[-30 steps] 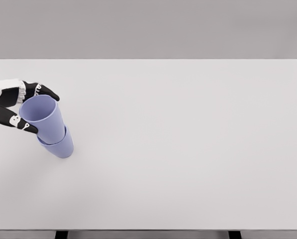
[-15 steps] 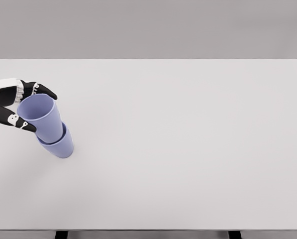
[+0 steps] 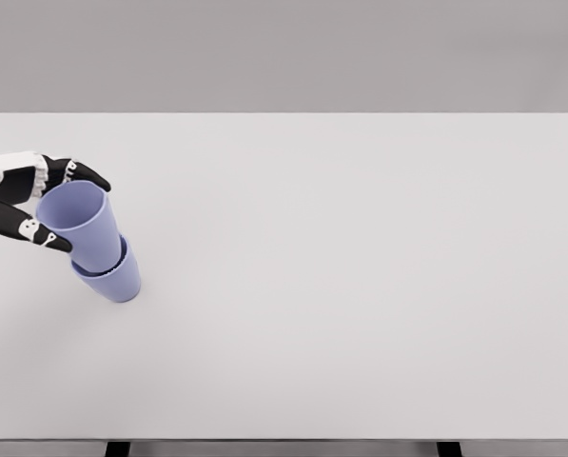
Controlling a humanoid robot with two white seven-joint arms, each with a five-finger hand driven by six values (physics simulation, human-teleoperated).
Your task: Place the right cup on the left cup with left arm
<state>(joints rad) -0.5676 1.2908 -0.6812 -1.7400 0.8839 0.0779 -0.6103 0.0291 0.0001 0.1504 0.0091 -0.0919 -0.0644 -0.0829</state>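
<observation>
Head view: a wide white table (image 3: 360, 314) fills most of the frame, its far edge running straight across the upper part of the picture and its near edge showing along the bottom. The top is plain and matte, evenly lit, with only soft shadows near the things on it. Under the near edge two short dark supports (image 3: 118, 447) can be seen, one towards the left and one towards the right. Behind the table stands a plain grey wall (image 3: 284, 52), without any mark or seam.

Near the table's left side are two pale violet cups. The lower cup (image 3: 120, 282) stands on the table, and the upper cup (image 3: 82, 224) sits nested inside it, leaning up and to the left so that its open mouth faces the camera. Only the rim and the lower wall of the bottom one show around it.

The left hand (image 3: 31, 202) comes in from the left edge, black with white patches on the knuckles and a white wrist. Its fingers (image 3: 86, 176) reach over the far side of the upper cup's rim, and its thumb (image 3: 31, 231) lies against the near side, so the hand is closed about the rim of the upper cup, holding it between them. Whether the pads press firmly cannot be told.
</observation>
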